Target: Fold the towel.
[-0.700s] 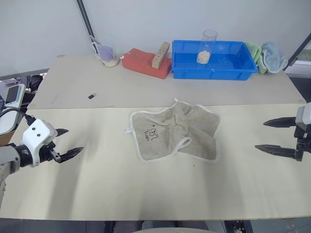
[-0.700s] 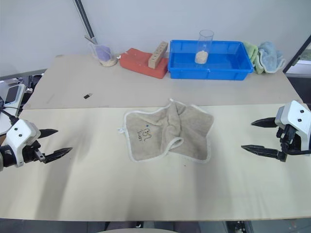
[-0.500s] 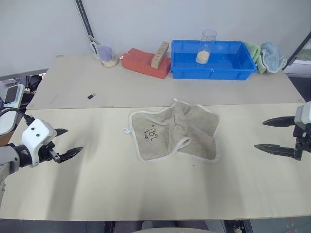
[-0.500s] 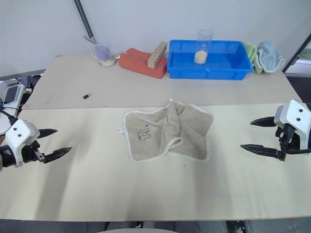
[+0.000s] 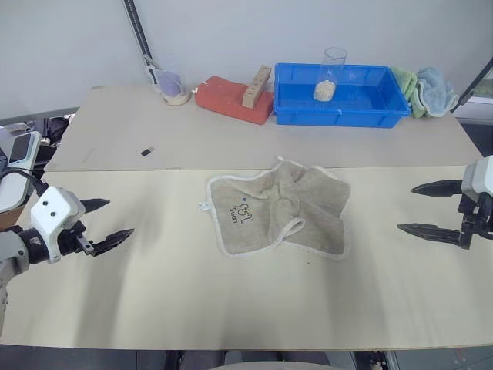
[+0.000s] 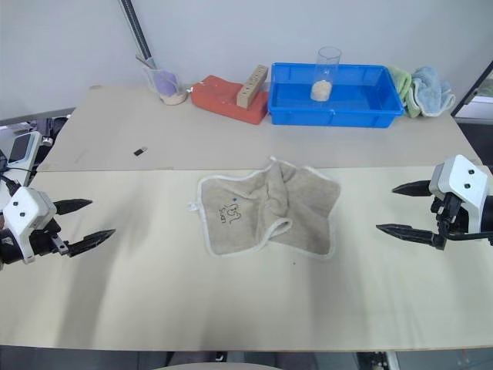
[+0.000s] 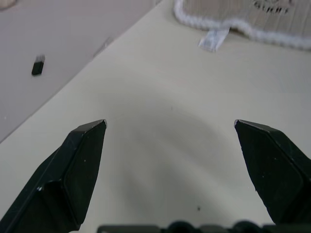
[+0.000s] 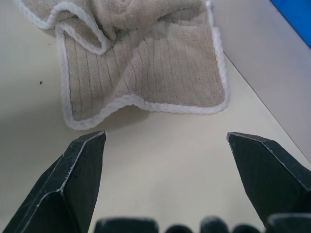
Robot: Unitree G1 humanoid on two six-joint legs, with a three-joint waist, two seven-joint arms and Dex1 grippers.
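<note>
Your towel (image 5: 277, 216) lies rumpled on the near table board (image 5: 231, 301), roughly in the middle of it, with nothing gripping it. It is not flat: the cloth is bunched through its centre, and one white-piped edge curls back over the surface on the side nearer you. The dark embroidered motif (image 5: 241, 212) faces up on the towel's left part, and the white loop tag (image 5: 202, 206) sticks out from the towel's left edge onto the bare board.

Your left gripper (image 5: 102, 221) hangs well to the left of the towel, above the board, its two black fingers spread wide with nothing between them. In the left wrist view the loop tag (image 7: 213, 40) and a strip of the towel's piped edge lie well ahead of those fingers, apart from them.

Your right gripper (image 6: 401, 209) sits well to the right of the towel, also gaping wide and empty. From its wrist view the towel's nearest corner (image 8: 77, 121) lies just ahead of the fingertips, not touching them.

Beyond the towel, on the far board, stand a blue tray (image 5: 339, 104) with a clear glass (image 5: 331, 71) in it, a red brick-like block (image 5: 227, 99) bearing a wooden piece (image 5: 256, 85), and a small cup (image 5: 173, 89). Green and light blue cloths (image 5: 425, 89) are bunched right of the tray. A small dark object (image 5: 145, 152) lies left of the towel on the far board.
</note>
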